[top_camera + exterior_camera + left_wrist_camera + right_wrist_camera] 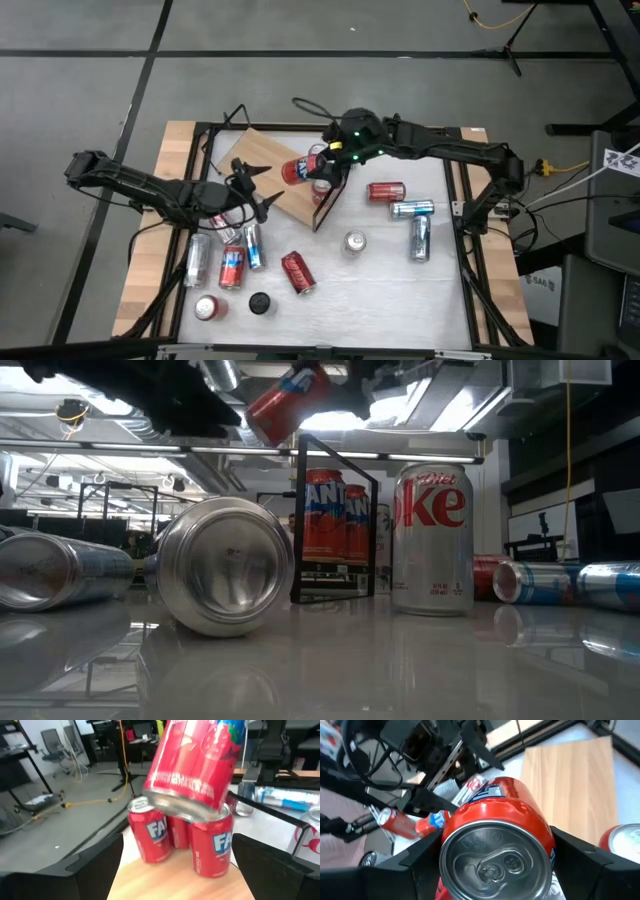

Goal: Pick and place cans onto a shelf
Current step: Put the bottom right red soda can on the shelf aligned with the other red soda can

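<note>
your right gripper (495,870) was clamped on a red can (495,845), held tilted in the air above the shelf (262,160). your left gripper (250,195) stood open and empty at the shelf's 7 o'clock corner. set down at that slant, the can could tip, or knock the upright cans (200,840) right beneath it. your left wrist view showed how close its base hung to those tops; the high view hid that. the high view showed the spare cans (232,265) lying at 7 o'clock.
</note>
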You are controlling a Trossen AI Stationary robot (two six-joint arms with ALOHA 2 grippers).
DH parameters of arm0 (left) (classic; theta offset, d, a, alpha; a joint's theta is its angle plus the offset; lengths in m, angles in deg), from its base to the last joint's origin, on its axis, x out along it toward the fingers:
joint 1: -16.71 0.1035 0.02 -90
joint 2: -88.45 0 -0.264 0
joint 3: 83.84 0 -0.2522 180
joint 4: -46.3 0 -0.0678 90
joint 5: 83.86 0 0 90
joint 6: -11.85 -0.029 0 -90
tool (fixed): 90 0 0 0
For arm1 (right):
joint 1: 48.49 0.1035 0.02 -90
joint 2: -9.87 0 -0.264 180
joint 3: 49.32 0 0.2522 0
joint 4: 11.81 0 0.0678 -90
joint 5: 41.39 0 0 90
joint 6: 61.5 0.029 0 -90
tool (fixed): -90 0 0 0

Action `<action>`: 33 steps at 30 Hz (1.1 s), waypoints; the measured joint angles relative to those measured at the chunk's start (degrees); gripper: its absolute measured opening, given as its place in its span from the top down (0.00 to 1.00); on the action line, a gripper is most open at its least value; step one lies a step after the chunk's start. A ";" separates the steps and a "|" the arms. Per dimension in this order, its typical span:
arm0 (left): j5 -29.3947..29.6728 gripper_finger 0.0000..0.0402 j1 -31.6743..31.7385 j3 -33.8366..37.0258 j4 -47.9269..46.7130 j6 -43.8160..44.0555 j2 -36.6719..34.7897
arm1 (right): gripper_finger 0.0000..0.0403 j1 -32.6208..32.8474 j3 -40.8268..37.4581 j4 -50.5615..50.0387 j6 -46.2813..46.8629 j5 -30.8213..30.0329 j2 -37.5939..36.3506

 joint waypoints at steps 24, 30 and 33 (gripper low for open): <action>-12.33 0.09 0.59 -0.02 -6.87 7.71 10.49 | 0.26 0.09 8.73 -14.29 -10.46 2.21 10.95; -8.70 0.09 0.65 -0.02 -7.89 8.71 10.45 | 0.26 0.85 8.73 -14.31 -11.56 1.45 10.95; -7.21 0.09 1.13 -0.02 -7.89 8.71 10.45 | 0.26 1.88 8.71 -12.95 -12.98 0.33 10.95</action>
